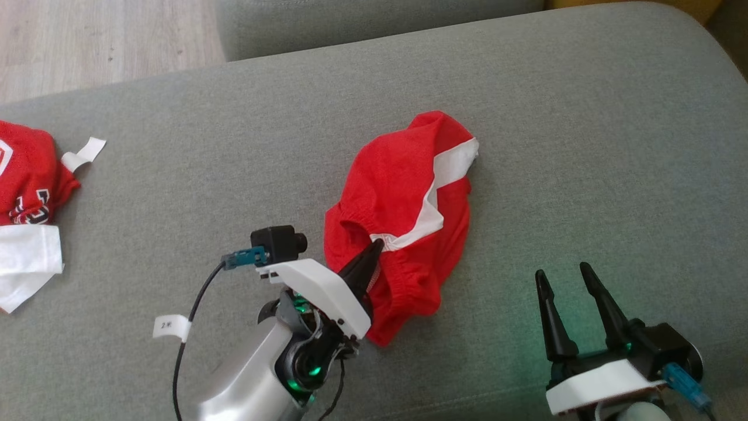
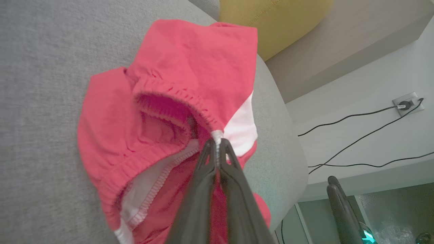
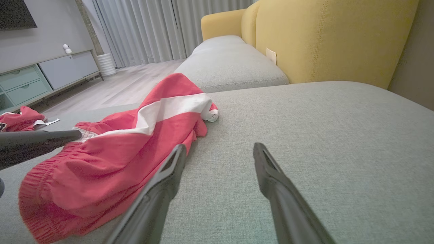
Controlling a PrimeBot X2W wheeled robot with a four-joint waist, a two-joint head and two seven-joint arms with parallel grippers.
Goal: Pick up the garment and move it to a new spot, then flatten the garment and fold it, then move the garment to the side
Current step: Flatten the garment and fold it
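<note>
The garment point(image 1: 403, 193) is a pair of red shorts with a white side stripe, lying crumpled in the middle of the grey sofa seat point(image 1: 555, 146). My left gripper point(image 1: 377, 245) is shut on its elastic waistband where the white stripe meets it. In the left wrist view the two dark fingers pinch that waistband edge point(image 2: 217, 135), and the garment point(image 2: 169, 101) spreads beyond them. My right gripper point(image 1: 561, 275) stands open over bare cushion, to the right of the garment. The right wrist view has the garment point(image 3: 129, 149) to the left of the open right gripper point(image 3: 218, 149).
Another red and white piece of clothing point(image 1: 26, 193) lies at the seat's left edge, with a white tag point(image 1: 85, 153) beside it. Wood floor point(image 1: 87, 35) lies beyond the sofa. A yellow backrest point(image 3: 322, 37) rises behind the seat.
</note>
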